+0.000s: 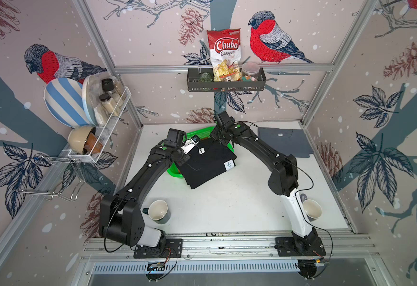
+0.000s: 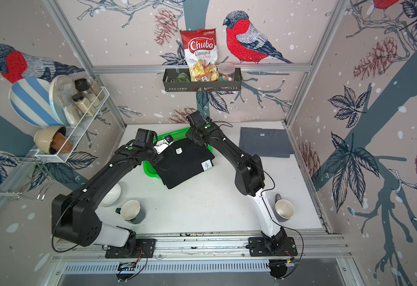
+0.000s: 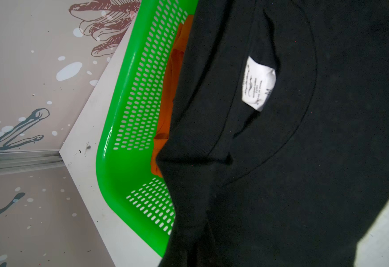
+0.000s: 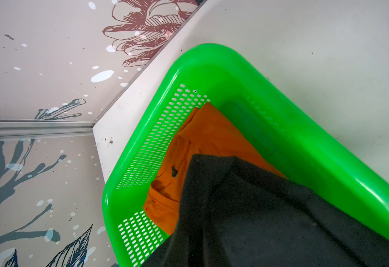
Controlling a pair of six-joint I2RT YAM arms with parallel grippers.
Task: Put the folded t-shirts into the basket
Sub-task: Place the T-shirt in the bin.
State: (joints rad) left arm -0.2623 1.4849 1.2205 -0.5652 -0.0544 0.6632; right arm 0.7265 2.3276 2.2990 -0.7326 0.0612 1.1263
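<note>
left gripper (image 1: pixel 193 143), right gripper (image 1: pixel 219 138) both clamping black shirt (image 1: pixel 207 163) | risk: shirt overhanging basket (image 1: pixel 197 133), sliding out on release

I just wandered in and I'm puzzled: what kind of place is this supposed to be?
Probably a robot test booth dressed like a home corner: a metal frame holds wallpapered panels, a wall rack holds plates, and two robot arms are bolted beside the table.

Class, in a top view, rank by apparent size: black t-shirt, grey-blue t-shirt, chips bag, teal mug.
1. black t-shirt, held up, so nearer the camera
2. grey-blue t-shirt and chips bag: look alike, unranked
3. teal mug
</note>
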